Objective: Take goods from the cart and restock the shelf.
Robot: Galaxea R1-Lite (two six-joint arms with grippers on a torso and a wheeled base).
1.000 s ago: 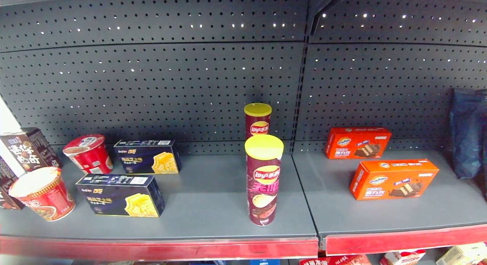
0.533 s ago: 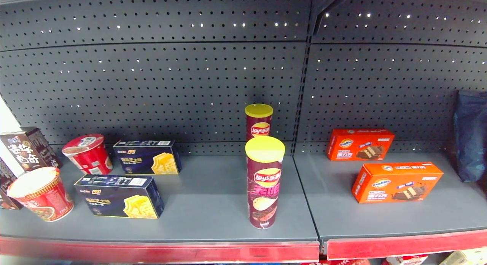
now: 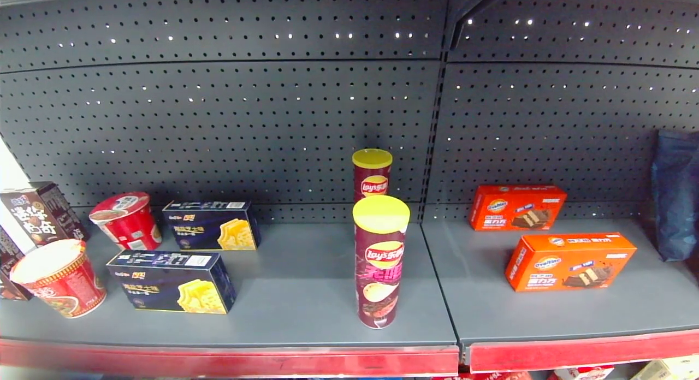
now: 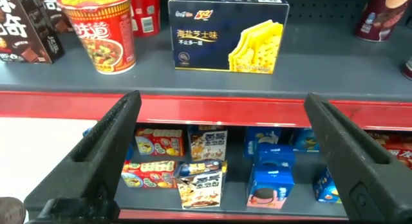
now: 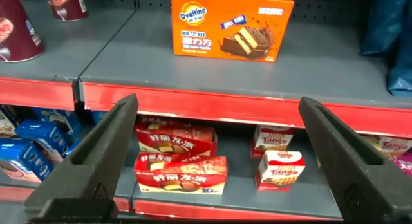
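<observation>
**Both grippers open and empty before the stocked shelf**

The left gripper (image 4: 222, 100) and the right gripper (image 5: 217, 103) hang in front of the glossy red front lip (image 3: 229, 361) of the grey metal shelf board (image 3: 306, 292). Each has its jaws spread wide and holds nothing. The widest bare stretch of board lies between the front navy cardboard box (image 3: 172, 281) and the front maroon chip tube (image 3: 379, 265) with its yellow lid. Another bare strip runs along the lip before the front orange cardboard box (image 3: 568, 260). A seam (image 3: 439, 281) splits the board in 2 just right of the tube.

Since 1 s ago the whole head view has shifted slightly, which is a camera move; the goods keep their places. Nothing differs from 0.5 s ago.

The rear maroon chip tube (image 3: 371, 175) stands upright straight behind the front one, near the perforated grey back panel (image 3: 218, 123). At the left are 2 tapered cups: the front red noodle cup (image 3: 60, 276) and the rear red noodle cup (image 3: 126, 220). The rear navy cardboard box (image 3: 213, 224) sits just beside the rear cup. The rear orange cardboard box (image 3: 516, 207) sits close to the panel. A crinkled dark blue bag (image 3: 674, 200) stands at the far right. Below the lip, red snack boxes (image 5: 180, 156) lie stacked on a lower shelf.
</observation>
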